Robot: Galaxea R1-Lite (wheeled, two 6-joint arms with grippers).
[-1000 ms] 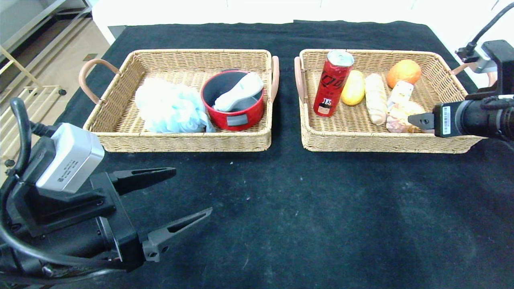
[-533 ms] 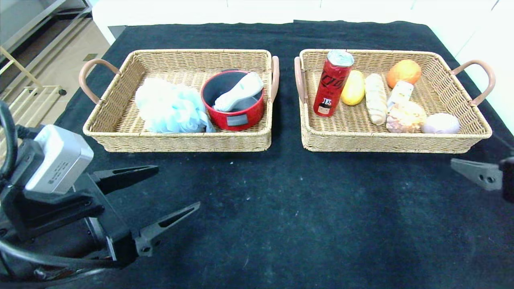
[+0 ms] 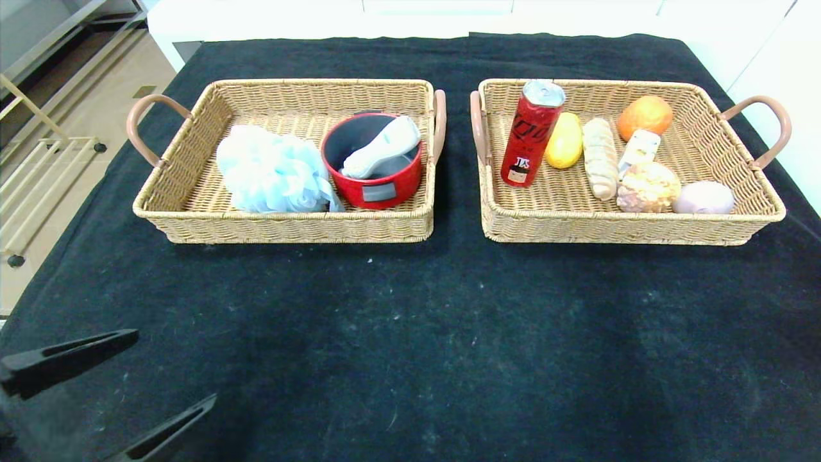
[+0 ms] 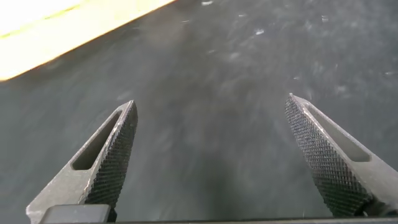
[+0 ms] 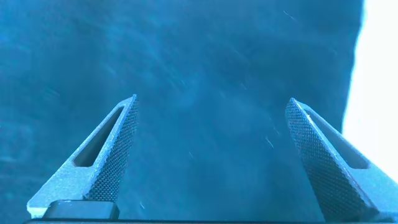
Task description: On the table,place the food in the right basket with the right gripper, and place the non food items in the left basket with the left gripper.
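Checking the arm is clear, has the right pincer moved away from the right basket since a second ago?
Yes. It was over the right basket's near right corner and has withdrawn out of the head view; its wrist view shows the right pincer open over bare cloth.

Table (image 3: pixel 410 333) covered in matt black cloth, slightly fuzzy, flecked with pale lint. Left basket (image 3: pixel 192 212) and right basket (image 3: pixel 513 228) are woven wicker, rough and tan, with smooth pinkish-brown handles. Bath pouf (image 3: pixel 272 170) is pale blue mesh, frilly. Red pot (image 3: pixel 378 186) looks glossy outside, matt grey inside; white tool (image 3: pixel 381 154) in it is smooth plastic. Can (image 3: pixel 532 131) is shiny metal, red print. Orange (image 3: pixel 644 115) dimpled, mango (image 3: pixel 564 141) smooth, bread stick (image 3: pixel 600 160) crusty. Left gripper (image 4: pixel 211 155) and right gripper (image 5: pixel 211 155) have matt dark fingers with knurled inner pads.
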